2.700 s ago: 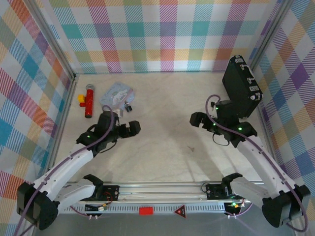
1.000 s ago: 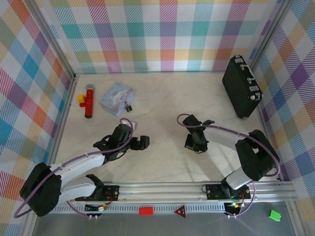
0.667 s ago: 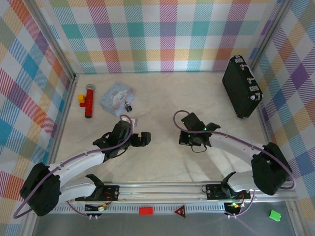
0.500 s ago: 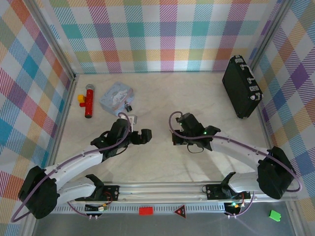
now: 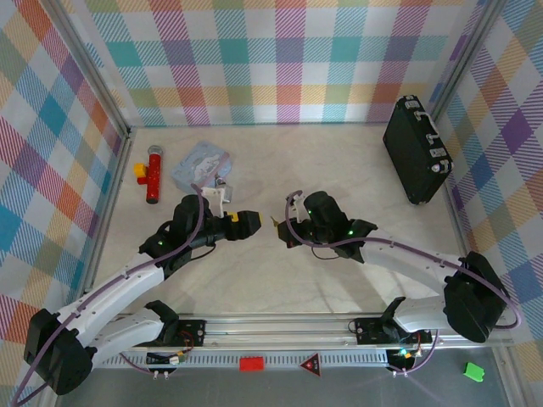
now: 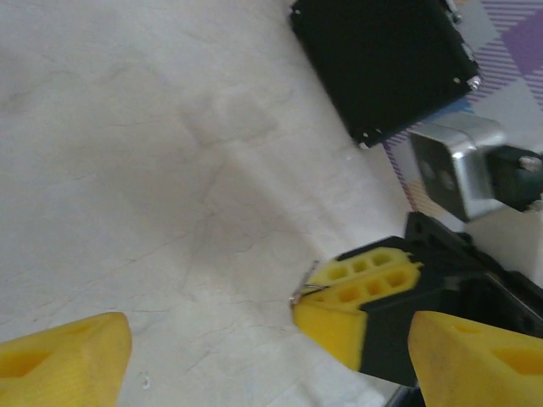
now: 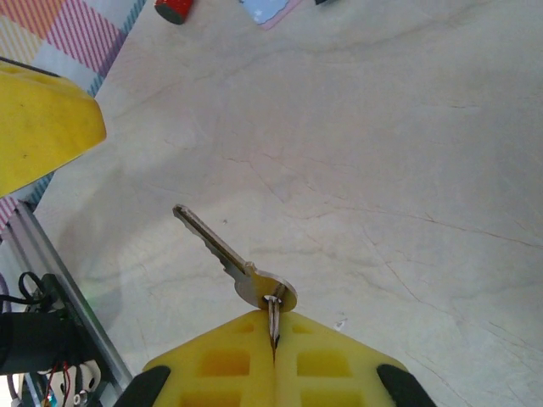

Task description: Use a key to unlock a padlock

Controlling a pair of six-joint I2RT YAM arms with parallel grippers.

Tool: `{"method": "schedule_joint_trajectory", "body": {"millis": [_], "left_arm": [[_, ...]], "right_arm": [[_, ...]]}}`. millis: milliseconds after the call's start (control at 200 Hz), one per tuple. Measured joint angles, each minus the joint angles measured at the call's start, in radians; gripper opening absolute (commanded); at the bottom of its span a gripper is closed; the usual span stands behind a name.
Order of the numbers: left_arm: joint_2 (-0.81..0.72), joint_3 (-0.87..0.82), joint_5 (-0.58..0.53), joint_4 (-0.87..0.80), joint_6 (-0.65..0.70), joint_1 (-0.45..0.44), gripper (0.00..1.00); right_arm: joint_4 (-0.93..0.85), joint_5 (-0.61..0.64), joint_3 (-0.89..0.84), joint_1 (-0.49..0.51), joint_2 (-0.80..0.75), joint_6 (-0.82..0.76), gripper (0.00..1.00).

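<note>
My right gripper (image 7: 273, 326) is shut on the ring of a silver key (image 7: 225, 254), which sticks out up and to the left over the table. In the top view that gripper (image 5: 285, 225) holds the key (image 5: 275, 220) near the table's middle, facing my left gripper (image 5: 243, 222) a short gap away. The left gripper (image 6: 271, 373) is open and holds nothing; its yellow fingers (image 6: 72, 356) stand wide apart, and the right gripper's yellow fingers (image 6: 365, 288) show between them. The tiny dark padlock (image 5: 221, 181) lies by the pouch, behind the left wrist.
A pale blue patterned pouch (image 5: 202, 164) and a red cylinder with a yellow piece (image 5: 153, 174) lie at the back left. A big black case (image 5: 415, 149) leans at the right wall. Plaid walls enclose the table, and a metal rail (image 5: 280, 326) runs along the front.
Both arms have swung toward the middle. The right gripper with the key moved left and slightly forward, toward the front rail, and the left gripper moved a little right, so the two now face each other closely.
</note>
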Motion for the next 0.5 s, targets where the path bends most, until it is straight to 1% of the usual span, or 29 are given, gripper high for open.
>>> {"method": "schedule_joint_trajectory", "body": {"millis": [190,500], "left_arm": [[0.012,0.007,0.061,-0.001,0.011,0.0,0.69],[0.061,0.019,0.098,0.0,0.022,0.0,0.54]], "right_arm": [[0.031,-0.051,0.004,0.001,0.023,0.0,0.0],[0.067,-0.113,0.039,0.016,0.048,0.0,0.0]]}}
